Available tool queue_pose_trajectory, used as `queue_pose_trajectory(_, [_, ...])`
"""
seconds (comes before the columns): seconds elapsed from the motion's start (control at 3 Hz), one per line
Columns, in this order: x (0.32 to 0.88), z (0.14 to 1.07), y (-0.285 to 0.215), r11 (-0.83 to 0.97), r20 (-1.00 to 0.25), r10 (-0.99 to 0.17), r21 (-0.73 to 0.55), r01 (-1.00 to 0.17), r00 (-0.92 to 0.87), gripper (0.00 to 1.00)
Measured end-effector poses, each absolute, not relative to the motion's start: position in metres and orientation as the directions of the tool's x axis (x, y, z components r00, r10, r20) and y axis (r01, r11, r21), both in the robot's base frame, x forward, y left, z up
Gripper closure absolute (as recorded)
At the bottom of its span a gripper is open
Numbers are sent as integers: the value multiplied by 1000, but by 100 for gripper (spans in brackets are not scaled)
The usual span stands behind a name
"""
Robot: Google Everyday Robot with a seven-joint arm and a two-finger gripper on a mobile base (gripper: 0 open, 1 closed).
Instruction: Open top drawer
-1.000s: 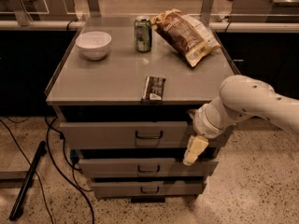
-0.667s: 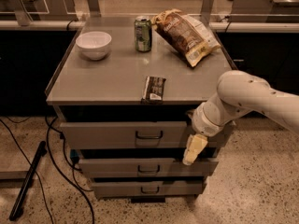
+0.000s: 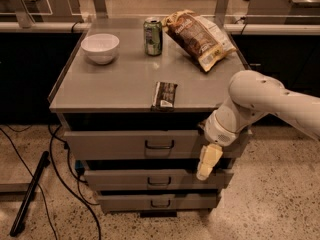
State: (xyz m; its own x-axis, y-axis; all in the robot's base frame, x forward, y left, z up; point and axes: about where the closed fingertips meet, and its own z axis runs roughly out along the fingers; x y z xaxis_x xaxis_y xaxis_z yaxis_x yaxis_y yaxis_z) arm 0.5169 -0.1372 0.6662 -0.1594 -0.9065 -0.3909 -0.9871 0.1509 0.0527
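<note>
The top drawer is the widest and tallest of three grey drawers under the cabinet top, with a small dark loop handle at its centre. Its front stands slightly forward of the cabinet body. My gripper hangs from the white arm at the drawer's right end, pointing down, to the right of the handle and apart from it. One cream finger shows in front of the gap between the top and middle drawers.
On the cabinet top are a white bowl, a green can, a chip bag and a dark snack bar at the front edge. Two shallower drawers lie below. Cables and a black rod lie on the floor at left.
The arm has shifted slightly left. The gripper stays at the right end of the top drawer. The drawer has not visibly moved.
</note>
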Motion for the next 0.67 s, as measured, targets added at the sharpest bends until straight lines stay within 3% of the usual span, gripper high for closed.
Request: queue_pose_trajectory(0.67, [489,669,-153,161,-357,-914,111,-981,-191,0])
